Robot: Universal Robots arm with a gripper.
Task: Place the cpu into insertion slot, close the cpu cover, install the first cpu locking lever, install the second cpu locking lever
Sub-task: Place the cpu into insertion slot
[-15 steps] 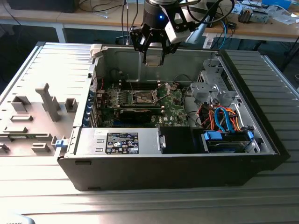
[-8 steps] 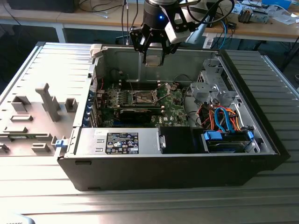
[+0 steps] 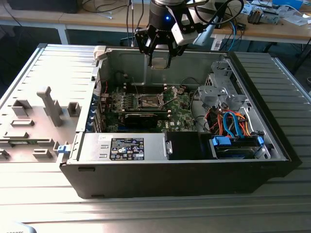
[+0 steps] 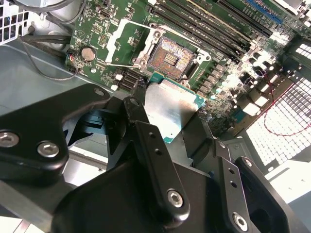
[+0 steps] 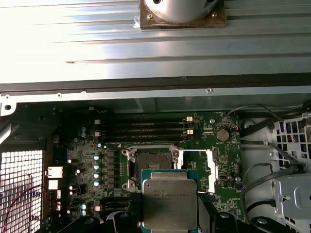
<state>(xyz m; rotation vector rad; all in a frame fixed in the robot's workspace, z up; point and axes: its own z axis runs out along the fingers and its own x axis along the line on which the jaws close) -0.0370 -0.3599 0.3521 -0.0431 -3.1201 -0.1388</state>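
While the claw (image 3: 161, 59) pinches the cpu (image 3: 160, 63) by two opposite edges, the chip hangs above the insertion slot (image 3: 149, 101), clear of it. The cpu cover (image 5: 211, 167) stands swung open beside that slot, inside the open computer case (image 3: 170, 179) on the worktop (image 3: 194, 213).

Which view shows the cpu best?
The first wrist view: the cpu faces the camera, its metal top plain to see. The second wrist view shows it slanted, partly behind the gripper. The exterior view shows it small and far off.
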